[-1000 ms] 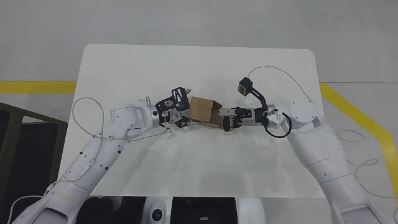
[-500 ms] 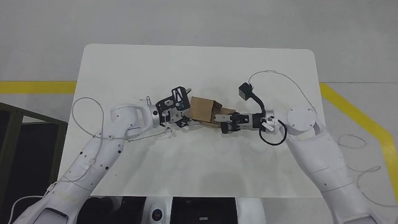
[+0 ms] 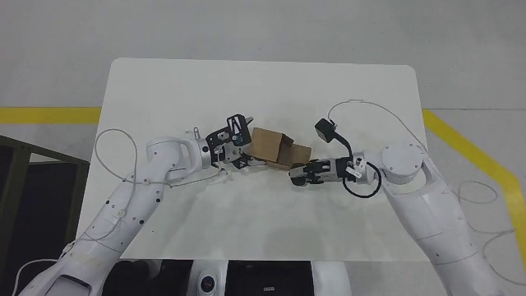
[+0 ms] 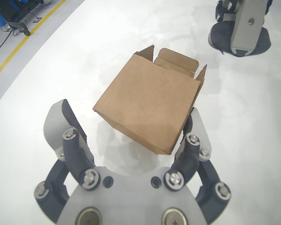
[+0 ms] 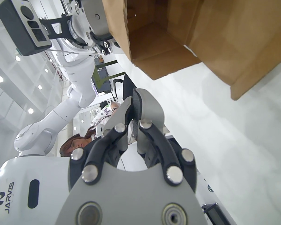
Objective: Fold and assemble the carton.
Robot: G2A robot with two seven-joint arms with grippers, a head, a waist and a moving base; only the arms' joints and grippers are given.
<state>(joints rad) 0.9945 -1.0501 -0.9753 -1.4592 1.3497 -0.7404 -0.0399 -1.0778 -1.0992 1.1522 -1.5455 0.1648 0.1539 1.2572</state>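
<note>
Left gripper (image 4: 128,112) spread wide; right gripper (image 5: 134,99) pressed together, pointing toward the left gripper, apart from it; both forearms angled inward.

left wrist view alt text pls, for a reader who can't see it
A brown carton lies on a white table, its near end between the fingers of the open left gripper, its far end open with flaps sticking out. Beyond it the right gripper, shut, points mostly sideways across the table.
</note>
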